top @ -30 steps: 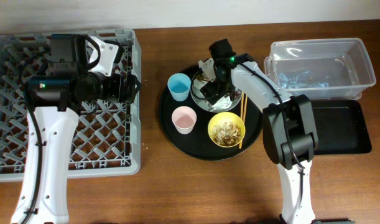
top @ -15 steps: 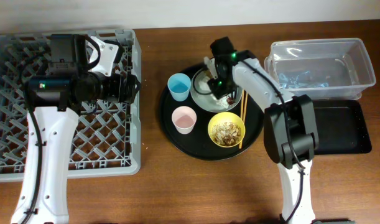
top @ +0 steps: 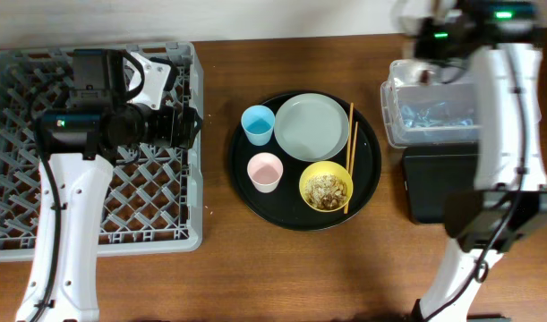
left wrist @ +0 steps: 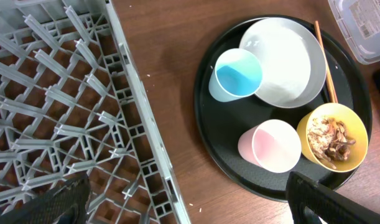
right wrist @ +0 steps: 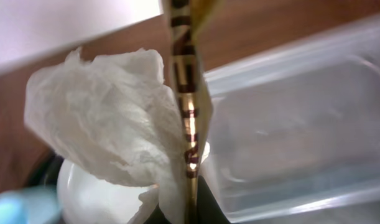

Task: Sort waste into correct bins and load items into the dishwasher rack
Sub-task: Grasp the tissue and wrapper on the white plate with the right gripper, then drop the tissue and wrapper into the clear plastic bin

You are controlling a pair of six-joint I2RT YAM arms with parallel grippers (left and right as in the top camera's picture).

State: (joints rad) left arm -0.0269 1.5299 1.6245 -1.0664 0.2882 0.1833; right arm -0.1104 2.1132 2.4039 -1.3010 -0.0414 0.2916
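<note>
Right arm has swung up off the round black tray (top: 246, 192) since half a second ago. The right gripper (top: 427, 45) now hangs over the far edge of the clear rectangular plastic tub (top: 391, 107). Its fingers are clamped on the crumpled white paper napkin (right wrist: 109, 124), with a brown printed paper strip (right wrist: 186, 93) caught alongside it.

The pale round plate (top: 311, 126) had the gripper and napkin on it before and is now bare, so I judge the napkin pickup done and the drop into the tub next.

Unchanged:
- yellow bowl (top: 326, 185), still holding the brownish food scraps (top: 327, 190)
- light-blue cup (top: 258, 124)
- pink cup (top: 265, 171)
- wooden chopsticks (top: 350, 152)

The left gripper (top: 185, 127) stays over the edge of the grey pegged dishwasher rack (top: 13, 233), fingers spread apart and holding nothing. The flat black rectangular tray (top: 434, 179) sits on the tabletop just in front of the tub.
</note>
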